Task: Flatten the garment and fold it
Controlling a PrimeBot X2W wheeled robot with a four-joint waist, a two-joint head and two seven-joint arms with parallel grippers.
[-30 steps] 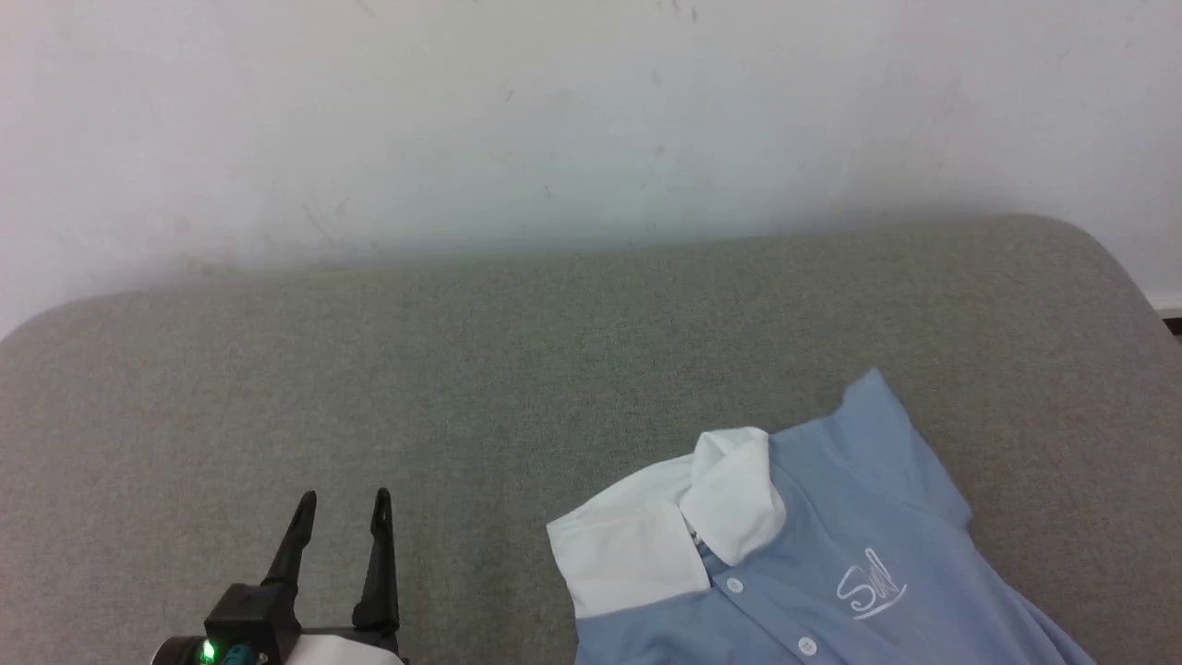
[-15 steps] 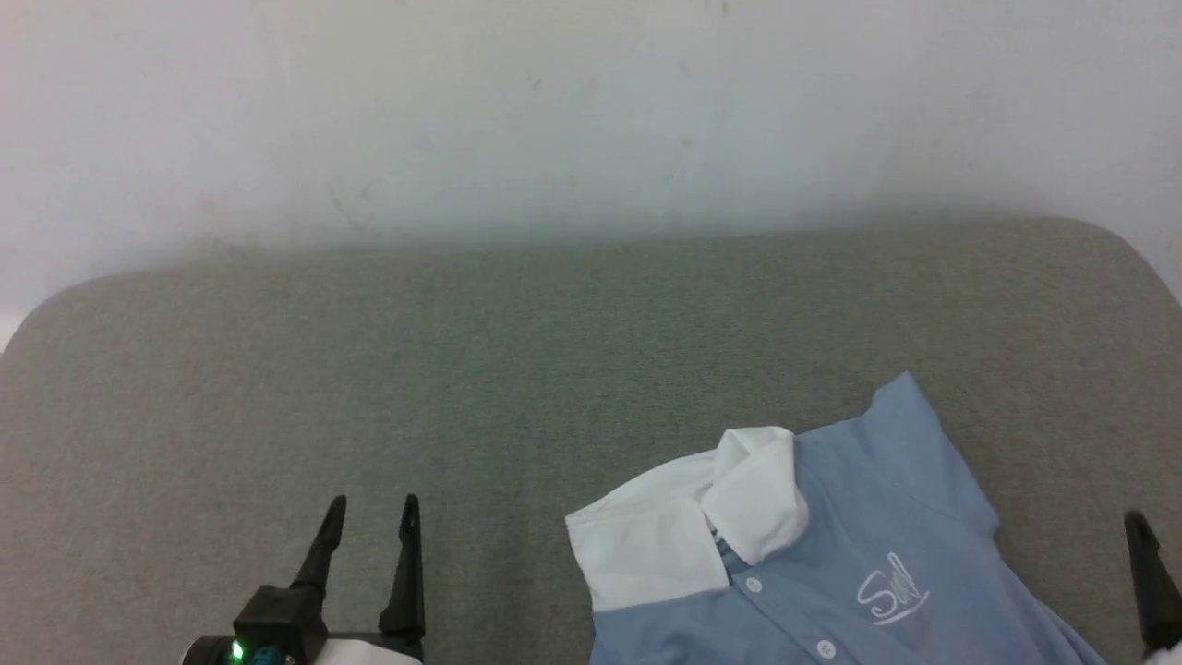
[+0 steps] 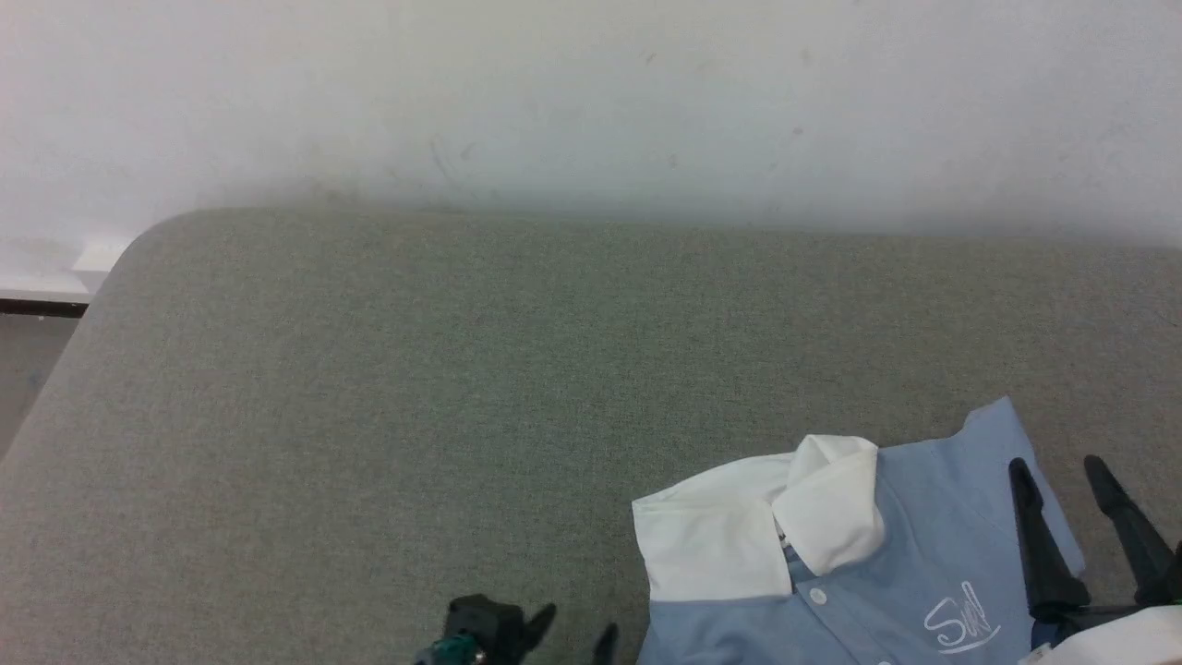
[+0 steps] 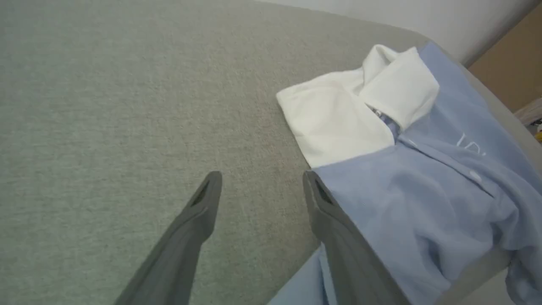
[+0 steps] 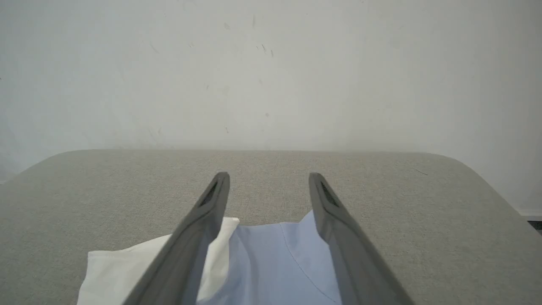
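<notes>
Soft, even, fairly bright light is spread over everything, so the wall (image 3: 591, 92) is washed out pale, and only a faint shadow band is seen where it meets the grey upholstered surface (image 3: 369, 369). Up close, the left hand (image 4: 260, 180) and right hand (image 5: 269, 178) are rendered kinda soft and smeary, with the wrist views stretched toward the edges.

A grey fabric-covered surface (image 3: 369, 388) with rounded corners sits against a scuffed, faintly marked white wall (image 3: 554, 92).
</notes>
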